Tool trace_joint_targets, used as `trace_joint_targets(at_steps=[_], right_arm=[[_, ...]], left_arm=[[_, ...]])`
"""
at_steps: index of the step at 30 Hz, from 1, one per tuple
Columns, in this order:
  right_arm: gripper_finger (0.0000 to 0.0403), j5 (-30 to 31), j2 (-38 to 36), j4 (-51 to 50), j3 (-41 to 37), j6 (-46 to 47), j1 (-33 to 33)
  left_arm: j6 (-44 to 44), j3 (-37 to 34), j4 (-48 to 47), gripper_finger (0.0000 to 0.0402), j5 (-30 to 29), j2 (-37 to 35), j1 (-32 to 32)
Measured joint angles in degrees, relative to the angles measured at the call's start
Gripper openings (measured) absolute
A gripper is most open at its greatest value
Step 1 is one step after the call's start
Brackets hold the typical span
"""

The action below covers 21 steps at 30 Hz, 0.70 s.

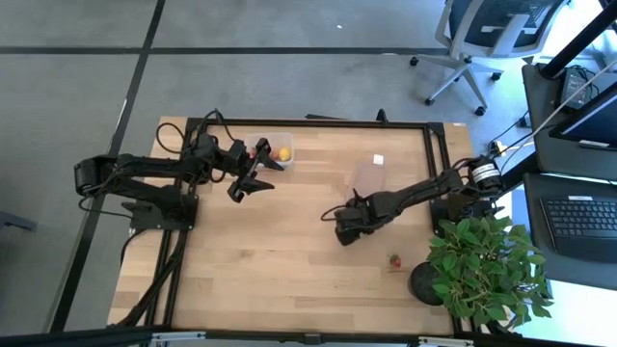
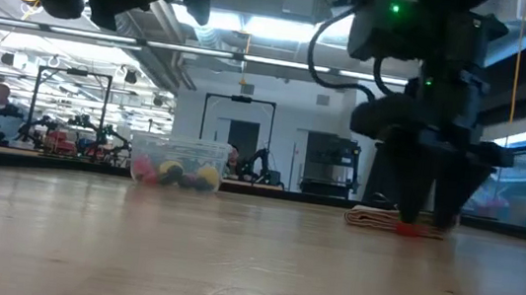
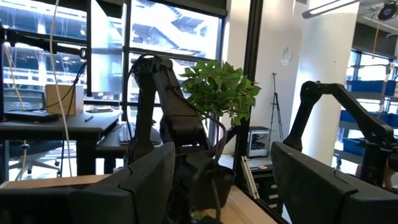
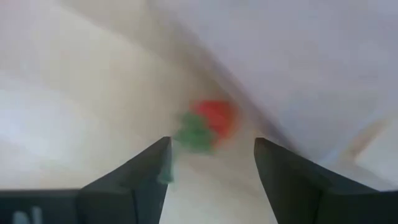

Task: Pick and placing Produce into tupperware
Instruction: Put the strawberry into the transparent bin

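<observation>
Right fingers [image 4: 210, 180] apart, low over a red strawberry [image 4: 214, 121]; left fingers [image 3: 217, 180] wide, empty.

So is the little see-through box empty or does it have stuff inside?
Not empty. The small clear plastic tub holds red, yellow and dark fruit pieces, seen through its wall.

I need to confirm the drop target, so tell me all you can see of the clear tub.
The small clear rectangular plastic tub with rounded corners sits upright and lidless at the table's far edge, by the left claw. Through its wall, red, yellow and dark fruit pieces show at the bottom. Nothing grips it.
</observation>
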Motion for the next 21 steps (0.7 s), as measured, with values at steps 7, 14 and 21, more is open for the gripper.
trace_joint_targets(at_steps=[7, 14, 21], right_arm=[[0.0232, -1.07, 0.07, -2.48, 0.18, -0.16, -0.26], [0.0232, -1.39, 0.0, 1.02, 0.18, -0.16, -0.45], [0.0232, -0.11, 1.26, 5.04, 0.31, -0.28, -1.06]], left_arm=[[-0.09, 0.0, -0.07, 0.0254, -0.01, 0.0, 0.0], [-0.15, 0.0, -0.08, 0.0254, 0.13, 0.0, 0.0], [-0.21, 0.0, -0.27, 0.0254, 0.22, 0.0, 0.0]])
